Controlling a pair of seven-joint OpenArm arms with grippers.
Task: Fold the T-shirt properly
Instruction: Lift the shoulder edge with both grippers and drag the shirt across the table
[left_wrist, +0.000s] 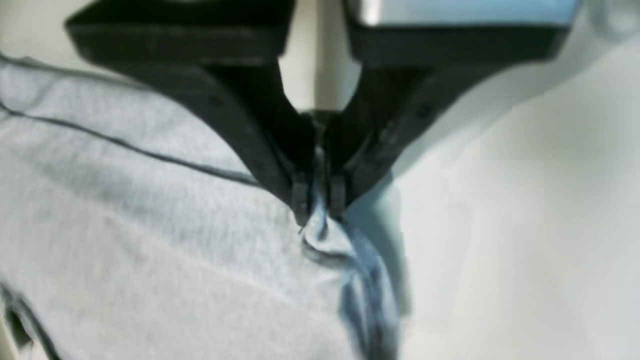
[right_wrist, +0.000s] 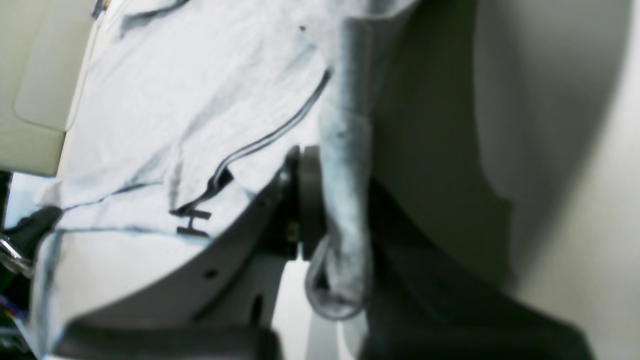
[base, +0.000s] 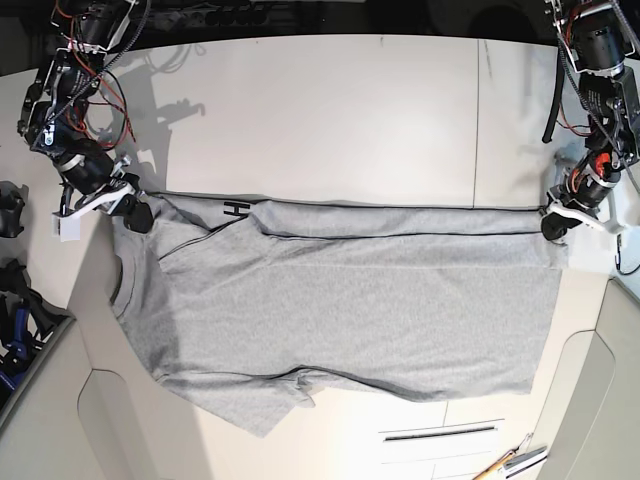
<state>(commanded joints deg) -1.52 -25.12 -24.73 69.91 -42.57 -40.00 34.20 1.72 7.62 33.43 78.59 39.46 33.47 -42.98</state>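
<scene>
The T-shirt (base: 340, 310) lay spread on the white table (base: 330, 110), a light heather-grey sheet stretched taut between the two claws along its far folded edge. A black letter H (base: 234, 209) showed on that fold, just beside the right gripper (base: 138, 214).

The right gripper was clamped on the shirt's corner at the shoulder end, and in the right wrist view a bunched roll of grey fabric (right_wrist: 345, 200) ran between its closed fingers (right_wrist: 305, 200). Away from that claw, one short sleeve (base: 260, 405) lay toward the near edge of the table.

The left gripper (base: 553, 224) was pinched shut on the opposite corner at the hem end. In the left wrist view the cloth puckered into small folds right below the tips (left_wrist: 300, 200), and the smooth grey body spread off to one side, crossed by dark seam lines.
</scene>
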